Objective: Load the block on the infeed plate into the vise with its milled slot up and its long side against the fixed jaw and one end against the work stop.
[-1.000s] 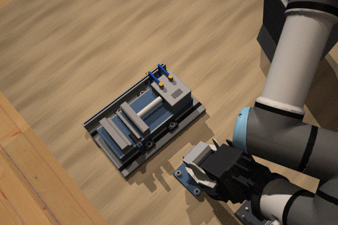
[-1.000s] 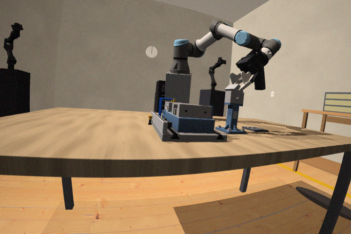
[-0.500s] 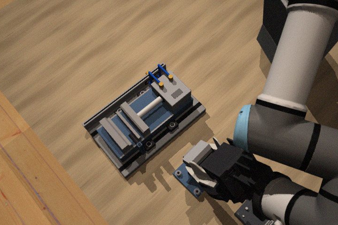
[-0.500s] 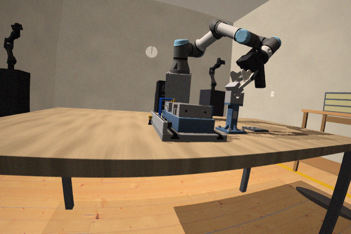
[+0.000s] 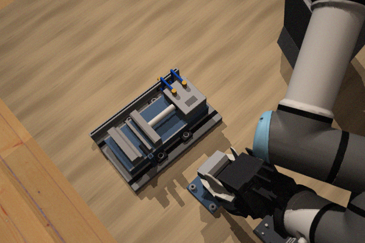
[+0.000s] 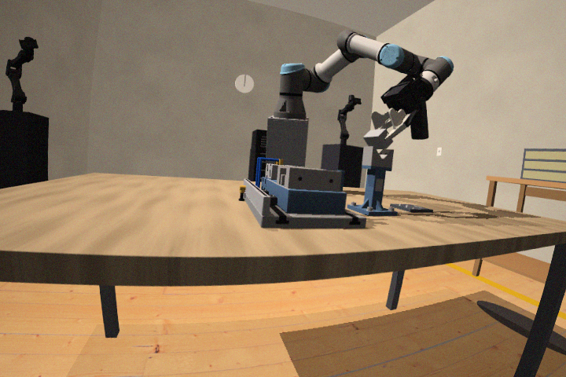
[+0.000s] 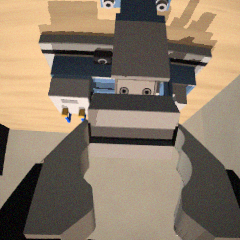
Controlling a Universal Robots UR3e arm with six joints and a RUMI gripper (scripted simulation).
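My gripper (image 5: 218, 165) (image 7: 131, 123) is shut on the grey part (image 6: 376, 137) (image 7: 133, 119), holding it by its ends. The part is tilted, just above the V-block (image 6: 377, 156) (image 7: 140, 50); a small gap seems to show. A dark band runs along the part on the palm side in the wrist view; I cannot tell surely which way the slot faces. The vise (image 6: 317, 202) is open and empty. Its fixed jaw (image 5: 124, 143) is at the left, its moving jaw (image 5: 145, 127) on the cylinder rod (image 5: 161, 115). The work stop (image 5: 144, 149) lies between the jaws.
The V-block's blue foot (image 5: 201, 190) (image 6: 384, 212) stands beside the vise's front rail. The dark infeed plate (image 6: 411, 207) lies beyond it, partly under the arm in the top view. The air cylinder block (image 5: 188, 97) carries blue hoses (image 5: 177, 76) at the vise's far end.
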